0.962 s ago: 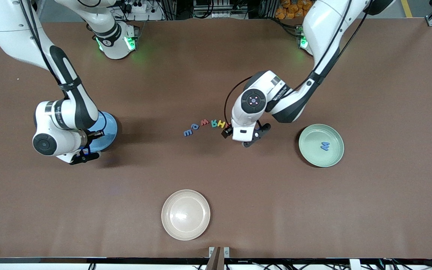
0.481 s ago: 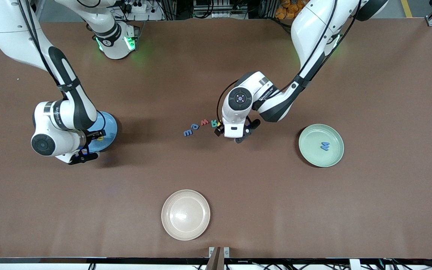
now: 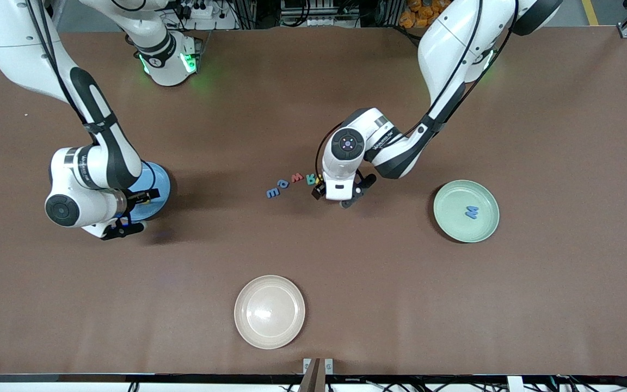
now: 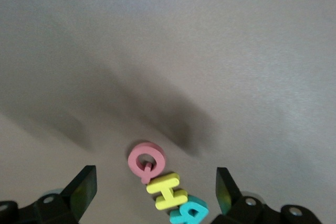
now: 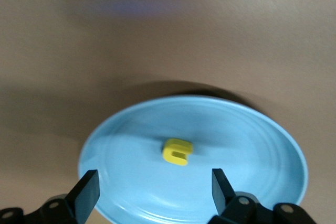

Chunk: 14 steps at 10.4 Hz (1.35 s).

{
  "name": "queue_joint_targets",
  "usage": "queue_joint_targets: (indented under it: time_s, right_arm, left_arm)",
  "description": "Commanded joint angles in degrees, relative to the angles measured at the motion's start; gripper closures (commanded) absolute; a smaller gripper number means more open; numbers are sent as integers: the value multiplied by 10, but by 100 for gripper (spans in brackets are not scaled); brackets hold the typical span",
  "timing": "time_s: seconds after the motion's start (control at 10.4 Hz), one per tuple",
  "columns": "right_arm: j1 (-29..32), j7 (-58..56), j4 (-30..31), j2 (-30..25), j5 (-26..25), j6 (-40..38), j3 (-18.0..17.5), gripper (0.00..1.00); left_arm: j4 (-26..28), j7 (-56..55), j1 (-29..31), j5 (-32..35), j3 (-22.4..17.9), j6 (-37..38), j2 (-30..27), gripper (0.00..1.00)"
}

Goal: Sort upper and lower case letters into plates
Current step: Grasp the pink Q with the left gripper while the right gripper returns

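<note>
the mint green plate [image 3: 466, 211] sits toward the left arm's end of the table and holds one blue letter [image 3: 472, 212] lying flat; the blue plate [image 5: 194, 156], toward the right arm's end, holds one small yellow letter [image 5: 177, 151] near its middle and is largely covered by the right arm in the front view. the cream plate [image 3: 269, 311] sits nearest the front camera with nothing in it. a short row of loose letters lies mid-table: two blue letters [image 3: 277, 189], a red-pink one [image 3: 296, 177], then a teal letter [image 4: 189, 213], a yellow h [image 4: 167, 191] and a pink q [image 4: 145, 160] packed touching one another. the left gripper [image 4: 152, 190] hangs low over that end of the row, fingers spread wide and holding nothing, with the q, h and teal letter between them. the right gripper [image 5: 152, 187] hovers over the blue plate, fingers wide apart and empty. bare brown table [image 3: 564, 136] lies all around both plates and the row.
</note>
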<state>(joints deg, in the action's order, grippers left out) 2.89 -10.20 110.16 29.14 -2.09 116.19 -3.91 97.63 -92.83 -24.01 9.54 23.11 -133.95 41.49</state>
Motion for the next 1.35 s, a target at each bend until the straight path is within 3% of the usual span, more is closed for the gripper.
queue_joint_targets:
  time_s: [0.0,0.19,0.38,0.77,1.15,1.25]
  right_arm:
    - [-27,61,-9,2,31,-1,-4,6]
    - [-60,133,-14,3,45,0,-5,6]
    - [-101,191,-24,4,90,1,-4,6]
    - [-155,340,-57,17,104,1,-5,6]
    - [-187,403,-86,37,149,3,-5,6]
    - [-192,419,-87,38,157,10,-4,6]
  left_arm:
    - [20,-24,-5,21,-4,-30,-4,0]
    - [38,-36,-5,21,-7,-54,-4,0]
    - [40,-37,-7,22,-9,-57,-1,0]
    - [39,-51,-9,45,-9,-58,10,0]
    - [39,-52,-10,45,-9,-69,14,0]
    - [39,-52,-10,45,-9,-69,14,11]
